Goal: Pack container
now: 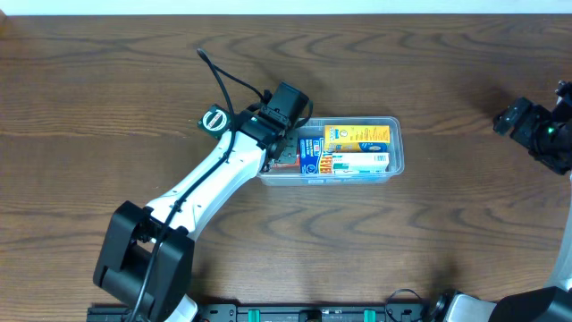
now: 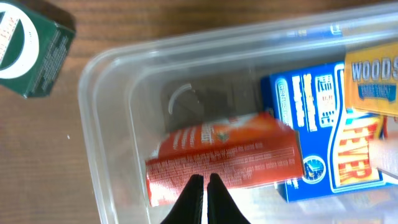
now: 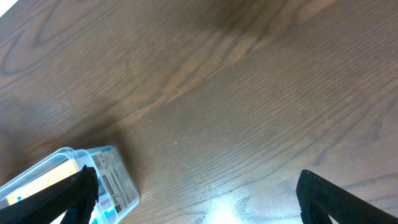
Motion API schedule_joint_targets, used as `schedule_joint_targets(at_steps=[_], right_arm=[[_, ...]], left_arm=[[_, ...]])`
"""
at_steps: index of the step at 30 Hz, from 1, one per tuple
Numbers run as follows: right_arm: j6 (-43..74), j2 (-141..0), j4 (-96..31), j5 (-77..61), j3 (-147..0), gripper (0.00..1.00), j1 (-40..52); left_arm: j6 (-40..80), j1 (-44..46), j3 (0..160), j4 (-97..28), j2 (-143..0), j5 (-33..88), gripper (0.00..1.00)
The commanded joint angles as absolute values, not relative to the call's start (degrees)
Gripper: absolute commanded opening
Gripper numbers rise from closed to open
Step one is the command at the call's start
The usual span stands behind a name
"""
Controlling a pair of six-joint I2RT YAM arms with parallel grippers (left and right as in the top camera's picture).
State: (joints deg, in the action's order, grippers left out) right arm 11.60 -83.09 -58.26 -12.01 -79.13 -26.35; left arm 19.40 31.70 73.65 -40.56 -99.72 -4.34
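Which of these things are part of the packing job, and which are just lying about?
Part of the job: container; orange box, blue box and yellow box inside it; left hand, shut over the orange box.
Lying about: green box on the table beside the container, possibly next to pack; right hand, open, off to the side.

Clear shallow rectangular container [image 1: 394, 148], rounded corners, upright mid-table, long side left-right, small boxes packed inside.
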Motion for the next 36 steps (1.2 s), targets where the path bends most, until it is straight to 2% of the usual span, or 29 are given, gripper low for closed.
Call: schedule_joint_targets(at_steps=[1, 9, 36], right_arm=[[12.19, -83.18, -58.28, -12.25, -79.92, 0.99, -26.61], [12.19, -83.18, -58.28, -12.25, -79.92, 0.99, -26.61], [12.19, -83.18, -58.28, -12.27, -79.92, 0.99, -26.61]], left_arm=[[18.61, 31.46, 75.05, -42.26, -98.5, -0.3, 0.06], [17.56, 31.46, 75.05, -44.12, -98.48, 6.68, 0.06], [12.47, 31.42, 74.81, -43.66, -103.74, 4.43, 0.06]])
